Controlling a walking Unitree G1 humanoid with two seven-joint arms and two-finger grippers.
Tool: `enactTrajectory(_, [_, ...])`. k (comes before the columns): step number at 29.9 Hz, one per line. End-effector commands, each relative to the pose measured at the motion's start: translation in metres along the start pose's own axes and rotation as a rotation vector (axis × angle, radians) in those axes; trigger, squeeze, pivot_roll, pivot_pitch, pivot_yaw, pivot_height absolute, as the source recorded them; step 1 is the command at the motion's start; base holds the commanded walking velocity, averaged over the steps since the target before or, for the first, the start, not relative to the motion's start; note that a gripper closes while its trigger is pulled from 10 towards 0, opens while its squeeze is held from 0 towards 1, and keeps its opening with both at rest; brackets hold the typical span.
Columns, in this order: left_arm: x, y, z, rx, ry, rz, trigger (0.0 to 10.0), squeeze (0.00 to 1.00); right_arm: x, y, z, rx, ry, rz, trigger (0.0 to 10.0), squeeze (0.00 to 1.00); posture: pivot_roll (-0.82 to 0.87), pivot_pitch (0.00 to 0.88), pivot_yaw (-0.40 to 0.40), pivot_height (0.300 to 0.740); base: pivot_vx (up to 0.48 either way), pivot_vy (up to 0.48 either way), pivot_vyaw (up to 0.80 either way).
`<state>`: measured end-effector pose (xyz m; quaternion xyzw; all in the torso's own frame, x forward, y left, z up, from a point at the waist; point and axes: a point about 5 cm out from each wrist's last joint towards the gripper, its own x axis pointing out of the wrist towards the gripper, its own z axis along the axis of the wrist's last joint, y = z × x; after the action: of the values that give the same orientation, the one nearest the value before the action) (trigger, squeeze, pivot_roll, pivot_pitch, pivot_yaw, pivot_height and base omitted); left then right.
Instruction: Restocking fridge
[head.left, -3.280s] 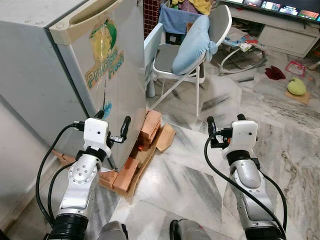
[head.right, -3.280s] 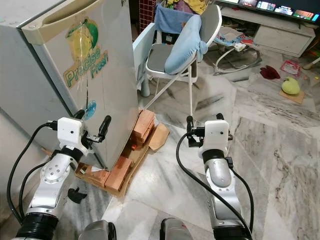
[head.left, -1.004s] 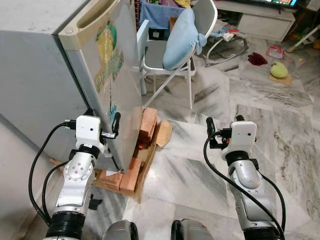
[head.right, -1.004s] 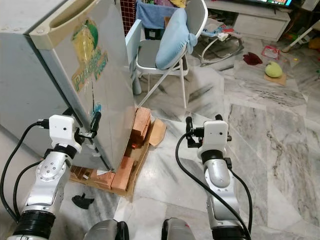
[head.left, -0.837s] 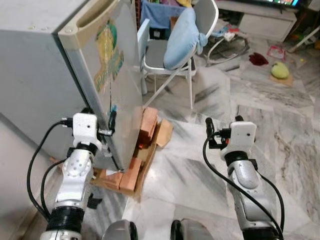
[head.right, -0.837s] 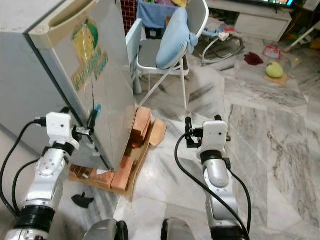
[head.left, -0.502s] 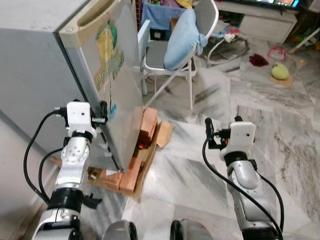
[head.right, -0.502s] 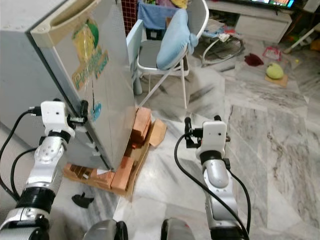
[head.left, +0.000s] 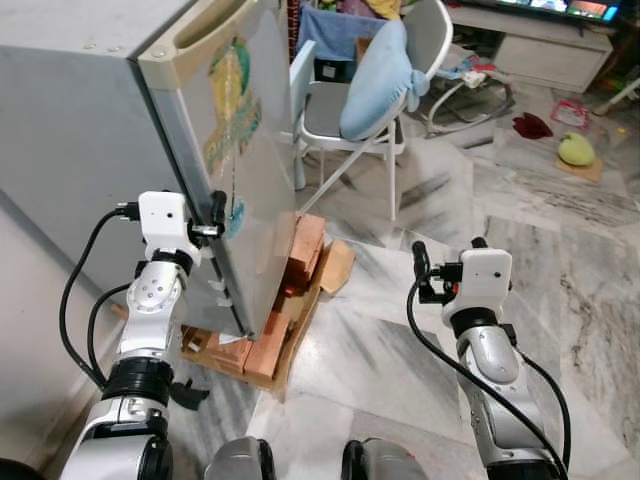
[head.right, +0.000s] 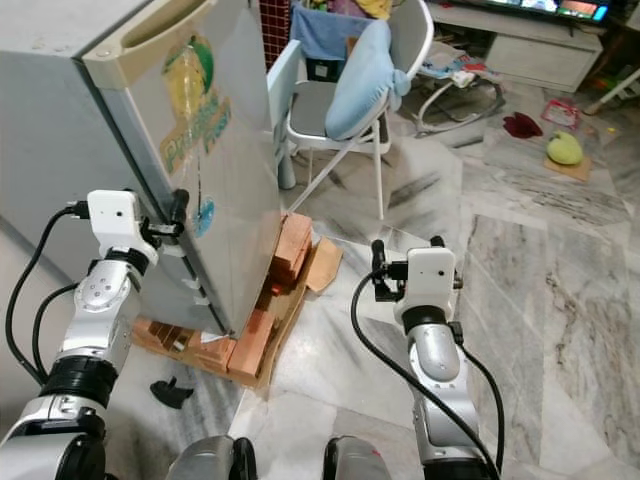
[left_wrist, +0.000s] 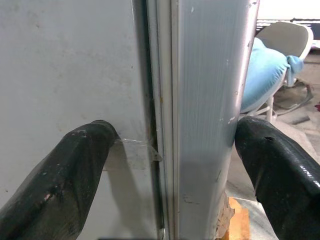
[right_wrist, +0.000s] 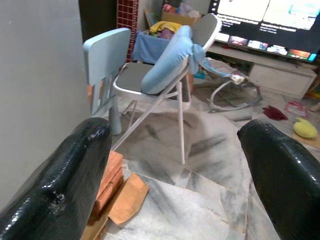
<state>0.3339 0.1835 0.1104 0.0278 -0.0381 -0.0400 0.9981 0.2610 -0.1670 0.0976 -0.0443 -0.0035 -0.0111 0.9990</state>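
At the fridge's (head.left: 100, 120) front corner, left of the robot, the left pincer (left_wrist: 167, 150) is spread open and straddles the door (left_wrist: 210, 100) edge, one finger (left_wrist: 65, 165) on the grey side wall, the other (left_wrist: 280, 165) on the door face; door shut against the body. Fridge stands on bricks (head.left: 300, 250) and wood on the marble floor (head.left: 560, 230), sticker (head.left: 235, 100) on the door, chair (head.right: 345, 90) with a blue cushion (head.right: 358, 75) just behind. Right pincer (right_wrist: 175, 165) held over bare floor, fingers wide apart, gripping nothing.
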Motion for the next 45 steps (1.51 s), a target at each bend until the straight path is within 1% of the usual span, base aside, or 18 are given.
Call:
enactTrajectory(1, [0.001,-0.008,0.003,0.0,-0.018,-0.048,10.0,0.0,0.001,-0.003,0.003,-0.004,-0.008,-0.012,10.0,0.0,-0.04,0.086,-0.012,0.74,0.0,0.0,0.0])
enactTrajectory(5, [0.0,-0.012,0.003,-0.019,-0.021,-0.09,10.0,0.0,0.001,-0.002,0.003,-0.004,-0.007,-0.01,10.0,0.0,-0.03,0.085,-0.012,0.74,0.0,0.0,0.0])
enactTrajectory(10, [-0.005,-0.022,0.001,-0.029,-0.013,-0.145,10.0,0.0,0.002,-0.002,0.003,-0.005,-0.006,-0.01,10.0,0.0,-0.03,0.086,-0.008,0.74,0.0,0.0,0.0])
enactTrajectory(17, [-0.02,-0.024,-0.008,-0.023,0.01,-0.165,10.0,0.0,0.0,-0.002,0.001,-0.005,0.0,-0.016,10.0,0.0,-0.03,0.088,-0.002,0.74,0.0,0.0,0.0])
enactTrajectory(19, [-0.021,-0.023,-0.009,-0.02,0.015,-0.161,10.0,0.0,0.001,-0.002,0.001,-0.005,0.0,-0.016,10.0,0.0,-0.03,0.089,-0.003,0.74,0.0,0.0,0.0])
enactTrajectory(23, [-0.018,-0.021,-0.012,0.0,0.03,-0.142,10.0,0.0,0.002,0.0,0.001,-0.003,0.001,-0.01,10.0,0.0,-0.02,0.087,-0.007,0.74,0.0,0.0,0.0])
enactTrajectory(24, [-0.014,-0.019,-0.012,0.008,0.034,-0.127,10.0,0.0,0.003,0.001,0.002,-0.003,-0.001,-0.008,10.0,0.0,-0.02,0.086,-0.006,0.74,0.0,0.0,0.0])
enactTrajectory(27, [-0.012,-0.018,-0.011,0.015,0.038,-0.114,10.0,0.0,0.004,0.001,0.002,-0.003,-0.001,-0.008,10.0,0.0,-0.03,0.085,-0.005,0.74,0.0,0.0,0.0])
enactTrajectory(29, [-0.007,-0.011,-0.006,0.014,0.033,-0.067,10.0,0.0,0.004,-0.001,0.002,-0.005,-0.004,-0.014,10.0,0.0,-0.03,0.085,0.0,0.74,0.0,0.0,0.0])
enactTrajectory(33, [-0.006,-0.007,-0.007,0.029,0.039,-0.047,10.0,0.0,0.002,-0.003,0.001,-0.006,-0.002,-0.02,10.0,0.0,-0.03,0.086,0.002,0.74,0.0,0.0,0.0])
enactTrajectory(34, [-0.005,-0.007,-0.007,0.022,0.041,-0.041,10.0,0.0,0.001,-0.003,0.001,-0.005,-0.002,-0.021,10.0,0.0,-0.03,0.088,0.003,0.74,0.0,0.0,0.0])
enactTrajectory(37, [-0.003,-0.007,-0.006,0.025,0.036,-0.045,10.0,0.0,0.001,-0.002,0.001,-0.005,-0.002,-0.022,10.0,0.0,-0.03,0.089,0.002,0.74,0.0,0.0,0.0])
enactTrajectory(40, [0.001,-0.013,-0.003,0.01,0.024,-0.062,10.0,0.0,0.001,-0.002,0.001,-0.004,0.0,-0.02,10.0,0.0,-0.03,0.088,-0.001,0.74,0.0,0.0,0.0])
enactTrajectory(41, [0.002,-0.018,-0.001,-0.002,0.021,-0.083,10.0,0.0,0.002,-0.001,0.001,-0.004,0.0,-0.018,10.0,0.0,-0.03,0.088,-0.001,0.74,0.0,0.0,0.0])
enactTrajectory(43, [0.003,-0.039,0.004,-0.005,0.007,-0.217,10.0,0.0,0.003,-0.002,0.002,-0.005,-0.002,-0.017,10.0,0.0,-0.03,0.089,-0.004,0.74,0.0,0.0,0.0])
enactTrajectory(44, [0.004,-0.047,0.007,-0.011,-0.001,-0.26,10.0,0.0,0.003,-0.002,0.001,-0.004,-0.001,-0.018,10.0,0.0,-0.03,0.089,-0.005,0.74,0.0,0.0,0.0])
enactTrajectory(45, [0.004,-0.052,0.009,-0.017,-0.006,-0.284,10.0,0.0,0.003,-0.003,0.001,-0.004,-0.001,-0.019,10.0,0.0,-0.03,0.089,-0.005,0.74,0.0,0.0,0.0])
